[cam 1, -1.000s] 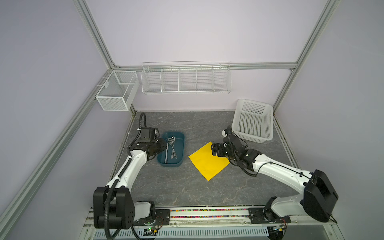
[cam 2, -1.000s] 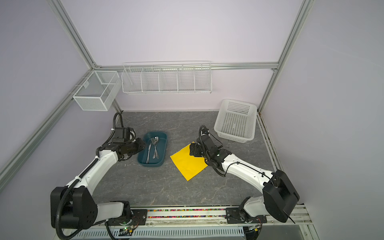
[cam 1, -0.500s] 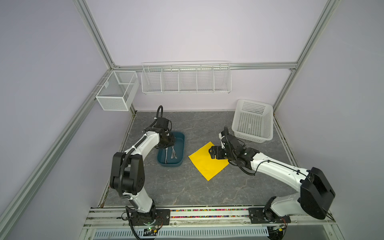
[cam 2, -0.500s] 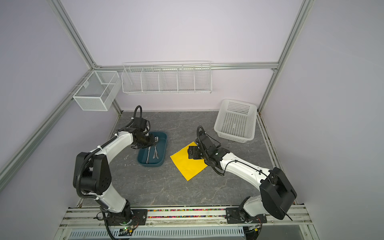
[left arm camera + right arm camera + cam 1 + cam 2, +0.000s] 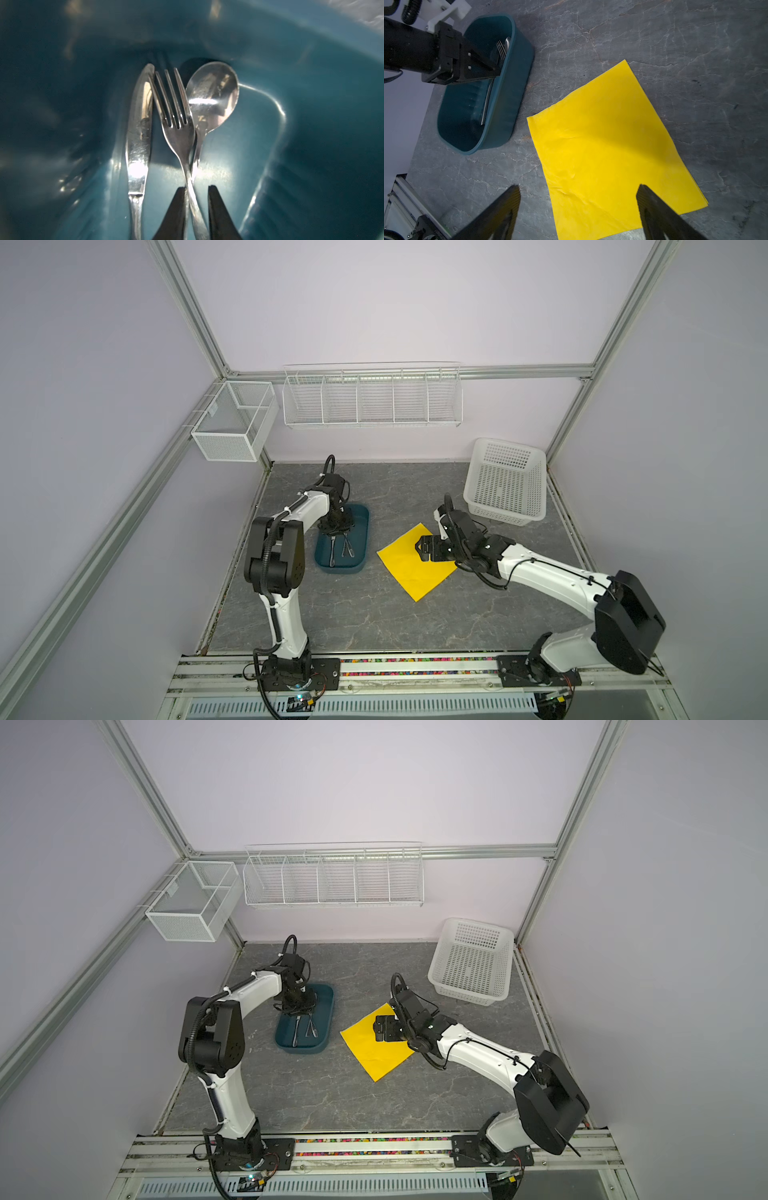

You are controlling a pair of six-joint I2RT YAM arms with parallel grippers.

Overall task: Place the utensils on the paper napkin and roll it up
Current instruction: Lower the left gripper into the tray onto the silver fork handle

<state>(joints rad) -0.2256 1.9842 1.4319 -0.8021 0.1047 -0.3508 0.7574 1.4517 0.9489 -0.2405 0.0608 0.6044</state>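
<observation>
A knife (image 5: 138,128), fork (image 5: 176,128) and spoon (image 5: 214,97), the utensils (image 5: 338,549), lie side by side in a teal tub (image 5: 365,539). My left gripper (image 5: 195,188) reaches down into the tub. Its jaws stand narrowly apart around the crossed fork and spoon handles; one finger touches them and a small gap shows at the other. The yellow paper napkin (image 5: 409,568) lies flat on the grey table right of the tub. My right gripper (image 5: 420,551) hovers wide open over the napkin's far right part, holding nothing (image 5: 579,187).
A white plastic basket (image 5: 505,485) stands at the back right corner. A wire rack (image 5: 372,396) and a mesh box (image 5: 235,420) hang on the back and left walls. The arms' rail (image 5: 415,668) runs along the front edge.
My left arm swung from beside the tub to above it and dropped its gripper inside, jaws narrowing around the handles. My right gripper drifted slightly left over the napkin.
</observation>
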